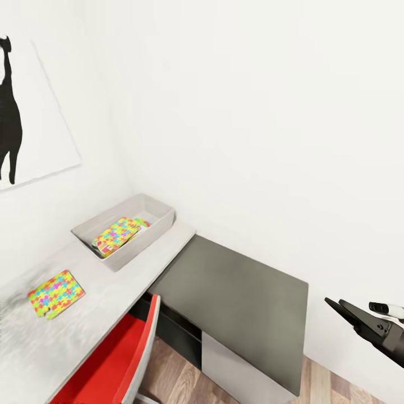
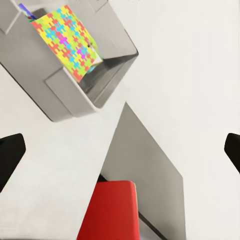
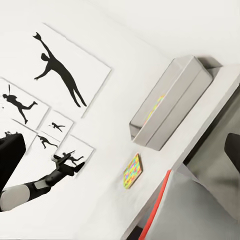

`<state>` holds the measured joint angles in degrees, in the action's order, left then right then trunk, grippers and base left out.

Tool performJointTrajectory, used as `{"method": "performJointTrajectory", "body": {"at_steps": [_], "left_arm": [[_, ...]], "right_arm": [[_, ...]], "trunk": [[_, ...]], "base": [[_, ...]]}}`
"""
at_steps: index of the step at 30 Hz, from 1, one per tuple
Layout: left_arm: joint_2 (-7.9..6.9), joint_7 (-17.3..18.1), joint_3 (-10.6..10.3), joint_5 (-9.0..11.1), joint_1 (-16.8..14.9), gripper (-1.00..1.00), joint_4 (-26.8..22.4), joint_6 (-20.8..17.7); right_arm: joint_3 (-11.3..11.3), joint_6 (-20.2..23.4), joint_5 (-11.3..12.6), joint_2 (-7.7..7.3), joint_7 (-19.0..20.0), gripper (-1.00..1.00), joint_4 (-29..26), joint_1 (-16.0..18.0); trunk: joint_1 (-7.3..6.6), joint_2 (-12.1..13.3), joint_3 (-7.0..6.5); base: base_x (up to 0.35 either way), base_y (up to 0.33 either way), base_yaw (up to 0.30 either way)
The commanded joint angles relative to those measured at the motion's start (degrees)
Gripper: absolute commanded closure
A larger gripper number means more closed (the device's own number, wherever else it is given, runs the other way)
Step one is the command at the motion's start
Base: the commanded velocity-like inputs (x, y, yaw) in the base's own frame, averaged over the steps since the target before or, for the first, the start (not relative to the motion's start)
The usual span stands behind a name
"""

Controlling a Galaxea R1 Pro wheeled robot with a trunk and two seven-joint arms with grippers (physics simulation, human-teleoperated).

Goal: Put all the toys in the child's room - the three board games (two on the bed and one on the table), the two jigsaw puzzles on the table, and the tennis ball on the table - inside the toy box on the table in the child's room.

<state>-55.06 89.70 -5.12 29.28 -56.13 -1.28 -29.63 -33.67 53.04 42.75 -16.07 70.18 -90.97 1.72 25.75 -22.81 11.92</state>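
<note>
The right end effector (image 1: 350, 307) hung at the lower right of the head view, beyond the dark corner section (image 1: 235, 297) of the tabletop (image 1: 106, 297), its fingers spread apart and gripping nothing. The left end effector (image 3: 75, 162) appeared in the right wrist view, raised in front of the wall prints (image 3: 60, 80), and its own camera showed the dark fingertips (image 2: 10, 155) well apart at either side, empty. Below them sat the box (image 1: 160, 216), at the far end of the pale tabletop, just beside where the dark section began and close to the wall. One puzzle (image 1: 116, 235) lay tilted inside the box, leaning on a further flat item of which only a red and green edge showed. The second puzzle (image 1: 55, 293) lay flat on the pale tabletop, well apart from the box, nearer the front edge. A red chair (image 1: 120, 359) stood tucked against the front edge. A black silhouette print (image 1: 11, 112) hung on the wall above the tabletop's left part.
</note>
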Motion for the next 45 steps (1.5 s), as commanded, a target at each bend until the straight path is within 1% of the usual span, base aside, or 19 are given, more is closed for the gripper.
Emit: {"method": "performJointTrajectory", "body": {"at_steps": [1,15,24,36,45], "left_arm": [[0.00,0.3,-0.5,0.3,-0.1,-1.00,0.1,-0.6],[0.04,0.3,-0.5,0.3,-0.1,-1.00,0.1,-0.1],[0.04,0.3,-0.5,0.3,-0.1,-1.00,0.1,0.3],[0.04,0.3,-0.5,0.3,-0.1,-1.00,0.1,0.3],[0.04,0.3,-0.5,0.3,-0.1,-1.00,0.1,0.4]], "right_arm": [[0.0,0.3,0.1,-0.01,0.0,-1.00,0.0,0.0],[0.0,0.2,0.1,0.02,0.0,-1.00,0.0,0.0],[0.2,0.2,0.1,0.04,0.0,-1.00,0.0,0.0],[0.2,0.2,0.1,-0.01,0.0,-1.00,0.0,0.1],[0.3,0.2,0.1,0.00,-0.3,-1.00,0.0,0.1]], "trunk": [[0.04,-0.1,0.02],[0.04,-0.1,-1.22],[0.04,-0.1,-1.90],[0.04,-0.1,-2.74],[0.04,-0.1,-3.36]], "base": [[-0.009,-0.122,0.107],[-0.012,-0.054,0.148],[-0.121,-0.003,0.199],[-0.020,0.001,0.210],[-0.001,0.167,0.212]]}}
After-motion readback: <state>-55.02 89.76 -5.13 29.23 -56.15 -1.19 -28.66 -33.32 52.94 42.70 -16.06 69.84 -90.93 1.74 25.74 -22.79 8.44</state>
